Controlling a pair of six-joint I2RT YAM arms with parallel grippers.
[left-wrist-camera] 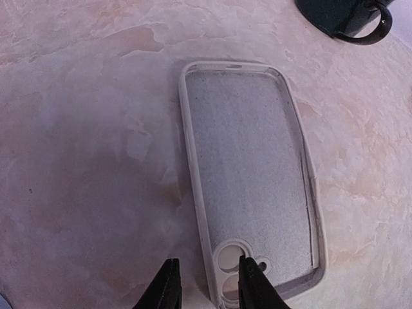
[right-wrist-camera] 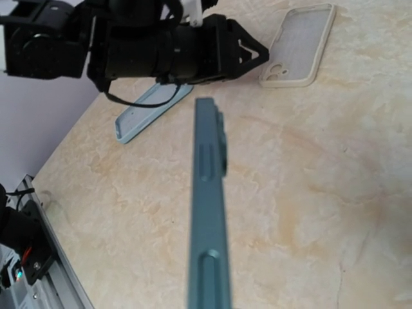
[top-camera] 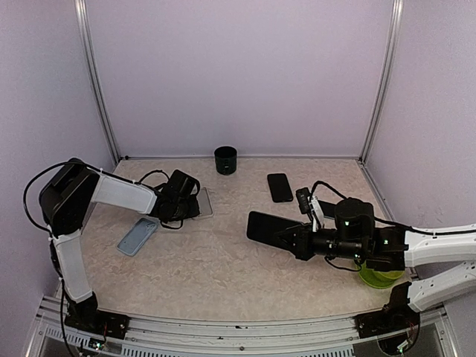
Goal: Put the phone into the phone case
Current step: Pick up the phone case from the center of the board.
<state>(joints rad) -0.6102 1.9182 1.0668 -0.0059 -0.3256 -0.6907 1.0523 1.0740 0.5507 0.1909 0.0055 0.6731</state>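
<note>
Surface [top-camera: 223, 275] of pale marble lies under both arms. The right gripper [top-camera: 296, 239] is clamped on the phone [top-camera: 266, 226], held off the surface, well apart from the clear case [left-wrist-camera: 251, 167]. The left gripper [left-wrist-camera: 207, 264] stands slightly apart, straddling that case's rim by the camera hole.

A beige, marble-patterned table [top-camera: 223, 260] fills the floor of a pale-walled enclosure. A clear phone case [left-wrist-camera: 251, 180] lies open side up towards the left, camera cutout nearest the left arm. A light blue phone case [top-camera: 138, 236] lies nearer the left edge, well apart from it. A black cup [top-camera: 225, 160] stands at the back, a black phone [top-camera: 280, 187] lies flat near it, and a green round object [top-camera: 379, 278] sits at the right.
</note>
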